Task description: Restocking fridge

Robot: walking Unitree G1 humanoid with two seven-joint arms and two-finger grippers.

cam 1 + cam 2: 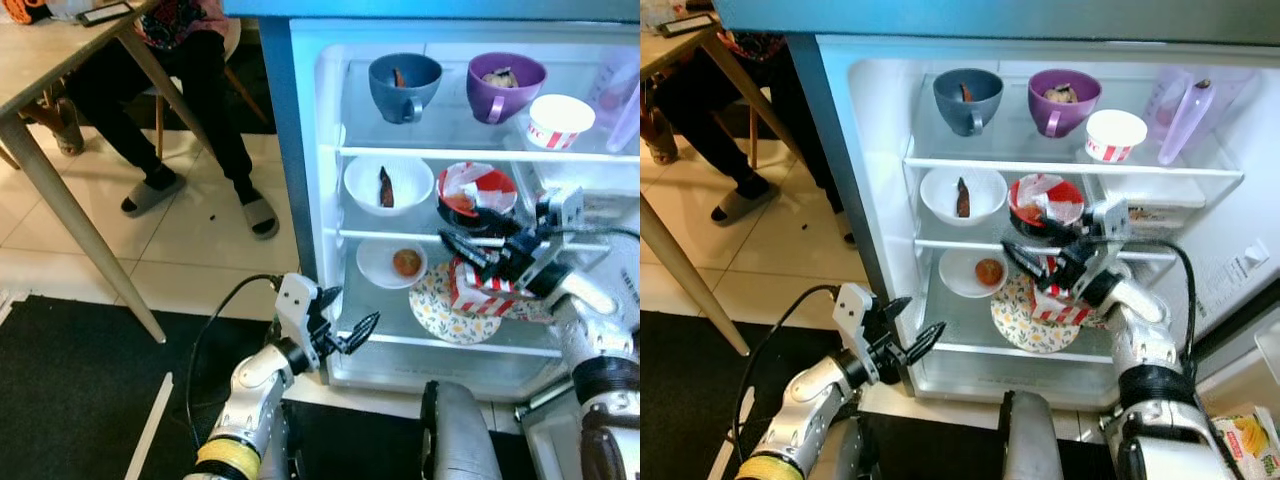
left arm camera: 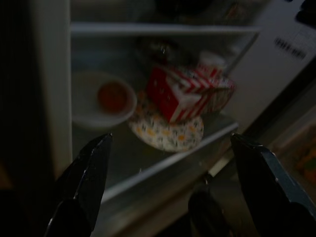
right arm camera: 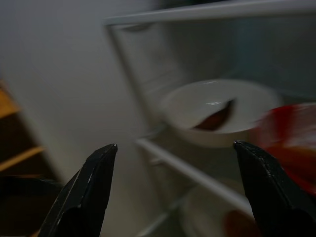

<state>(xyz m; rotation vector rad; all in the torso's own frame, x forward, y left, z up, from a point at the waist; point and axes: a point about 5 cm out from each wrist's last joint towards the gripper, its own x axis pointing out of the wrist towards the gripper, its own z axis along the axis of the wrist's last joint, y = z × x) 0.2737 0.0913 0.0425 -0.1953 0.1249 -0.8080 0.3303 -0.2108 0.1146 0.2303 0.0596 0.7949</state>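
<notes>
Left tool [image 1: 352,332]: nearest the head camera, released, fingers spread, holding nothing — it hovers just outside the fridge [image 1: 300,120], near the front edge of the bottom shelf [image 1: 440,345].

Right tool [image 1: 470,243]: in front of the fridge's shelves, fingers apart, clear of the striped box [image 1: 480,290] and level with the middle shelf; its own wrist view shows empty space between the fingers.

Striped box: red and white, standing on the flowered plate [image 1: 440,312] on the bottom shelf.

Beside it: a small white bowl [image 1: 392,262] with a round orange-brown piece of food, just to the left of the plate.

Middle shelf: a white bowl [image 1: 388,184] holding one dark strip of food, and a dark bowl [image 1: 476,198] stuffed with red-and-white wrapping.

Top shelf: blue cup [image 1: 404,85], purple cup [image 1: 505,85], a striped paper cup [image 1: 560,120].

Outside: a person's legs in sandals [image 1: 180,120] under a desk [image 1: 40,60], well apart from the fridge.

Step in hand: by my reading, the box rests on the plate and the right tool is open and clear of it — whether it is coming or going I cannot tell.

Next move calls for: moving the right arm without clipping the middle shelf or nudging the box off the plate.
</notes>
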